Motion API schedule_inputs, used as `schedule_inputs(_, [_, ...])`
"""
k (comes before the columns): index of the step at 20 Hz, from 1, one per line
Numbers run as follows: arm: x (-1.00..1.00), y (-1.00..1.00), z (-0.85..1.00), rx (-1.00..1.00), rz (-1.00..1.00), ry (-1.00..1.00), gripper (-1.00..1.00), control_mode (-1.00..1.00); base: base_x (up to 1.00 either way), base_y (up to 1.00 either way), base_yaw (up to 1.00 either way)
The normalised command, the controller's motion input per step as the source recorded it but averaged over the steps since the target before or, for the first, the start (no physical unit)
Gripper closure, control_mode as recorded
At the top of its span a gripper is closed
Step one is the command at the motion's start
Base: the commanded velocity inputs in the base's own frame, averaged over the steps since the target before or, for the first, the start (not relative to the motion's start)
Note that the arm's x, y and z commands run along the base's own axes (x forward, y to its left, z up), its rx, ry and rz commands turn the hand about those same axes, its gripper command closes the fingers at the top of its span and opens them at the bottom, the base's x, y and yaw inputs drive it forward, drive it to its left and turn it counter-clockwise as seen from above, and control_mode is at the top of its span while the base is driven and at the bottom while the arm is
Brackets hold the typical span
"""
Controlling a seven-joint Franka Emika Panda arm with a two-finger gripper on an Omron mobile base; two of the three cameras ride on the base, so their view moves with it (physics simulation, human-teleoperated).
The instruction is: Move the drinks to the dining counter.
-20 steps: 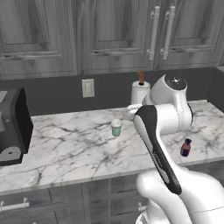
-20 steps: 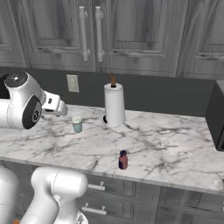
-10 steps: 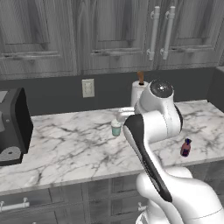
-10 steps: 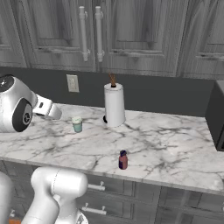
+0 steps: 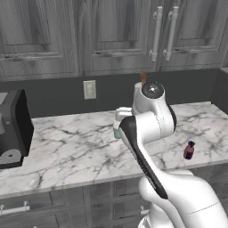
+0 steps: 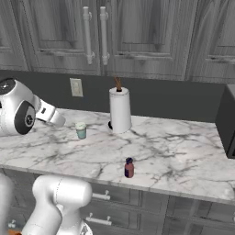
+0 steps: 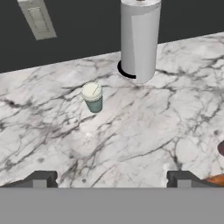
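Observation:
The teal cup with a white lid [image 7: 92, 97] stands upright on the marble worktop [image 7: 144, 127], ahead of my gripper [image 7: 111, 179] and slightly left. The two fingertips [image 7: 41, 179] stand wide apart with nothing between them, so the gripper is open and hangs above the worktop, well short of the cup. From the right base, the cup [image 6: 81, 130] sits just right of the gripper [image 6: 58, 120]. In the left base view my arm half hides the cup [image 5: 116, 132]. The dark-purple bottle [image 6: 129, 168] stands near the front edge [image 5: 189, 150]. The dining counter is out of view.
A tall white paper-towel roll [image 6: 120, 110] stands against the dark backsplash, right of the cup. A black appliance [image 5: 13, 129] occupies the worktop's left end, and another dark box [image 6: 227, 121] the right end. A wall outlet [image 7: 39, 19] sits behind. Grey cabinets hang overhead.
My arm's upper joint has swung to the left in both base views, carrying the hand with it. The cup and bottle have stayed put, and the gripper stays open.

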Motion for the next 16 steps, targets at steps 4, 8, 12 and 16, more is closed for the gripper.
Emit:
schedule_inputs(4, [0.40, 0.00, -0.10, 0.14, 0.00, 0.20, -1.00, -1.00, 0.00, 0.00, 0.00])
schedule_inputs(8, [0.36, 0.00, -0.10, 0.14, 0.00, 0.13, -1.00, -1.00, 0.00, 0.00, 0.00])
schedule_inputs(12, [0.16, 0.00, -0.14, 0.04, 0.00, 0.01, -1.00, -1.00, 0.00, 0.00, 0.00])
schedule_inputs(16, [0.00, 0.00, -0.14, 0.00, 0.00, -0.01, -1.00, -1.00, 0.00, 0.00, 0.00])
